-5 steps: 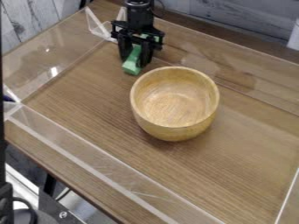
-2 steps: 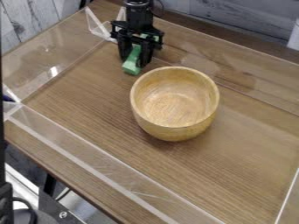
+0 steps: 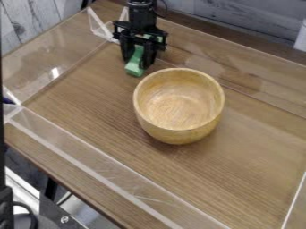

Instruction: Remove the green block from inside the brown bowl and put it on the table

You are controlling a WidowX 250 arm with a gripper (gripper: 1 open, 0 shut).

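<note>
gripping grn block (image 3: 135,64) w/ tool (image 3: 139,54), nr bowl (image 3: 178,106)

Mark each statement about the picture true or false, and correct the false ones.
1. The green block is inside the bowl. False: it is outside, beside the gripper's fingers.
2. The bowl stands on the table. True.
3. The gripper is at the block. True.
4. The bowl is smaller than the block. False: it is much larger.
5. The bowl is upside down. False: it stands upright, its opening facing up.
6. The table has a wood-grain surface. True.
</note>
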